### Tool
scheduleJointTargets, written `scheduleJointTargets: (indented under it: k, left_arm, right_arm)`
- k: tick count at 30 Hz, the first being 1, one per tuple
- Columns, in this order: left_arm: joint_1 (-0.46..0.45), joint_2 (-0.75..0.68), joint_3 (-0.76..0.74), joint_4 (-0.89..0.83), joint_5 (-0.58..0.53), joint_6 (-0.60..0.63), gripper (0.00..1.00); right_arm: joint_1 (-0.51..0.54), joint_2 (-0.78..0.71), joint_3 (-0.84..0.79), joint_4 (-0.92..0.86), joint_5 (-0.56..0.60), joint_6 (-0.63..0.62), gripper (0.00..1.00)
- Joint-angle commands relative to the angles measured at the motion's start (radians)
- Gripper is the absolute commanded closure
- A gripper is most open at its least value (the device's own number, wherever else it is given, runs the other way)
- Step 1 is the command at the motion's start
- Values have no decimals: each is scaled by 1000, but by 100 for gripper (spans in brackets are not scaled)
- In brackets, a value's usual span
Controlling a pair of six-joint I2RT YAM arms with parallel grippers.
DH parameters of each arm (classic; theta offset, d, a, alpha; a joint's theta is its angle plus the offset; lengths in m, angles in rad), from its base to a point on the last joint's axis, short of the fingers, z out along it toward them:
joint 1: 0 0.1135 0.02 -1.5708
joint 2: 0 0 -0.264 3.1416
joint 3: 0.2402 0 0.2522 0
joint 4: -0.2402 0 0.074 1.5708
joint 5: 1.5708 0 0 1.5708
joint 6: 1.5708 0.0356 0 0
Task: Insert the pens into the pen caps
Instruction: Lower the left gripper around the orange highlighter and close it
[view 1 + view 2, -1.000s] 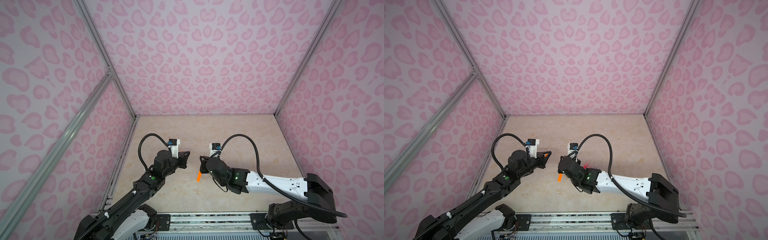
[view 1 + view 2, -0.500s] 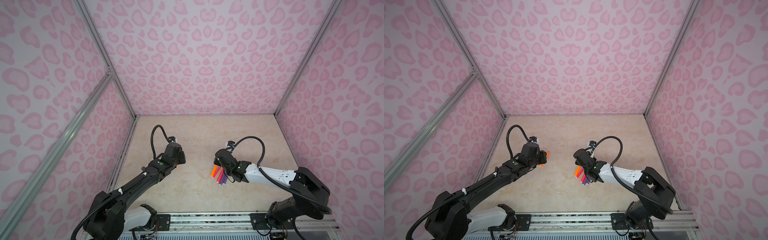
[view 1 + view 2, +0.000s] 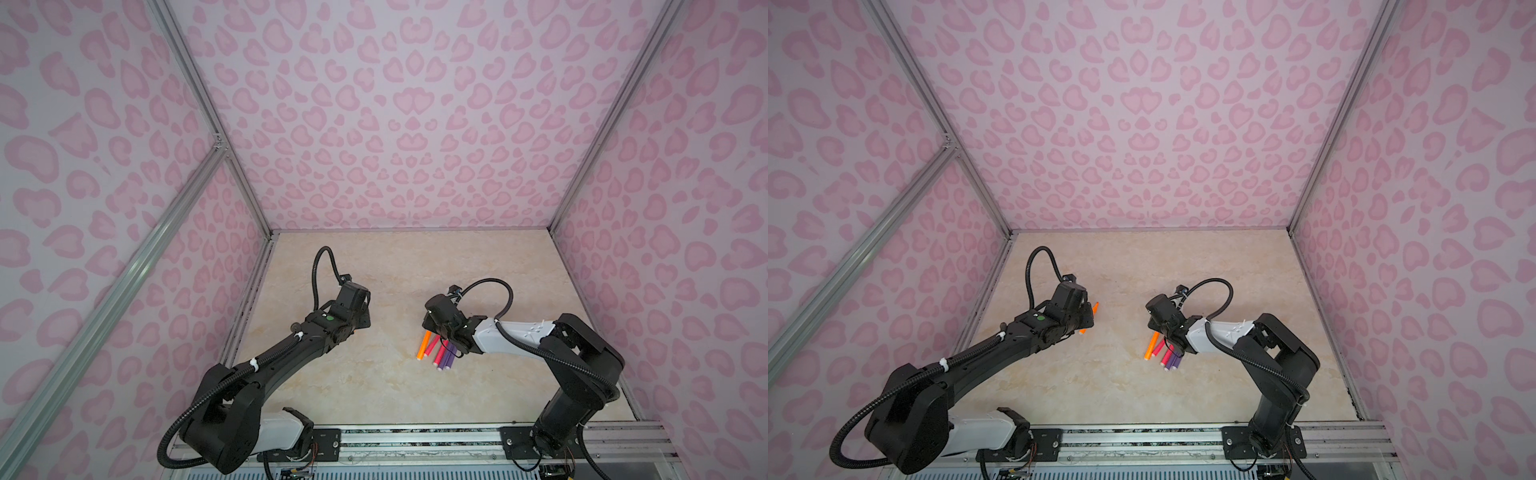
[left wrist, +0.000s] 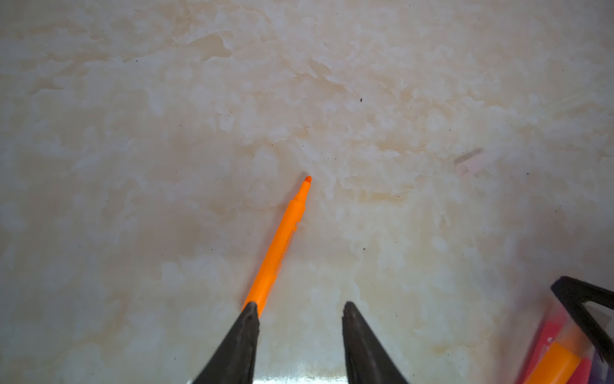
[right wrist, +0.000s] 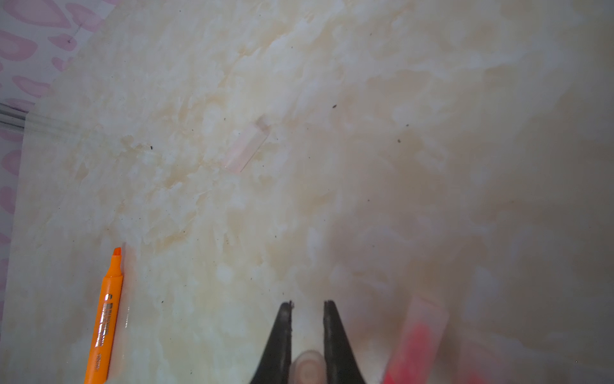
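An uncapped orange pen (image 4: 279, 249) lies on the marble table, its butt end below my open left gripper (image 4: 299, 308); the jaws stand apart around nothing. In a top view its tip (image 3: 1096, 307) pokes out beside the left wrist. My right gripper (image 5: 307, 304) is shut on a pale rounded pen cap (image 5: 307, 365), low over a bunch of orange, pink-red and purple pens (image 3: 438, 353). Beside it lies a pink-red pen in a translucent cap (image 5: 415, 332). A loose pen cap (image 5: 247, 148) lies between the arms.
Pink-patterned walls close in the table (image 3: 395, 270) on the left, back and right. A metal rail (image 3: 415, 436) with both arm bases runs along the front edge. Cables loop above both wrists.
Both grippers came down from the raised middle and moved apart. The left gripper opened and let the orange pen go onto the table. The right gripper stayed shut, now at the bunch of pens.
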Motion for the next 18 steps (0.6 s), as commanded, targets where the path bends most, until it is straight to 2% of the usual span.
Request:
scheduleJointTargets:
  k: [1,14,18]
  left_arm:
    - [2,5,15,-9,0,-3,54]
    - [2,43,32,-36,-23,-8,49]
    - [2,93,60,-71,-44,-10,49]
  right_arm:
    - [-4,15,-9,-5,24,17,84]
    - [-15,-17,-6,-40,69,3,62]
    - [-13,-80,0,-69,92,-22,60]
